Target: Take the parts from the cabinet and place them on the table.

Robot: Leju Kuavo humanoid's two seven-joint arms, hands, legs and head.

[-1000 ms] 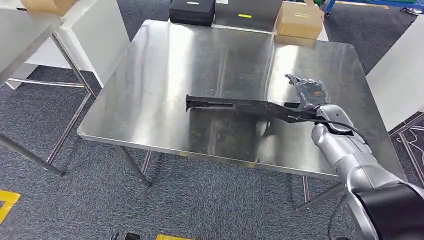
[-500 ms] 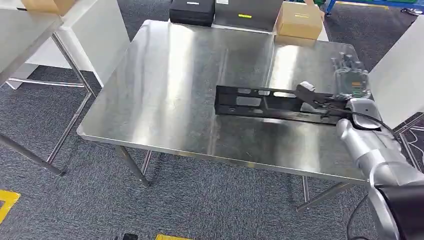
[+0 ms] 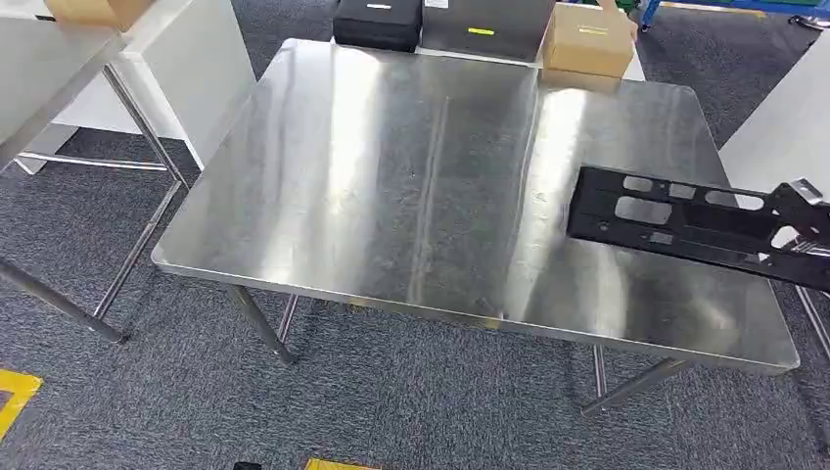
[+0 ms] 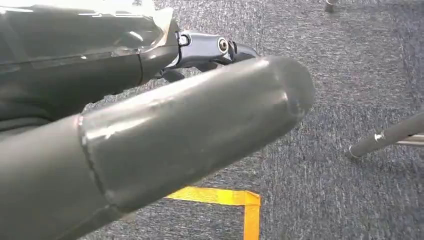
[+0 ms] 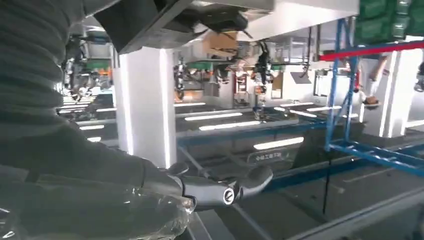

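The black slotted metal bracket [image 3: 685,223] sits tilted above the right edge of the steel bench [image 3: 391,176], its far end running off-frame where the right robot hand [image 5: 220,190] seems to grip it, while the left robot hand [image 4: 200,50] hangs over carpet, grasp unclear.

black bracket [image 3: 685,223] swung rightward, now past table's right edge
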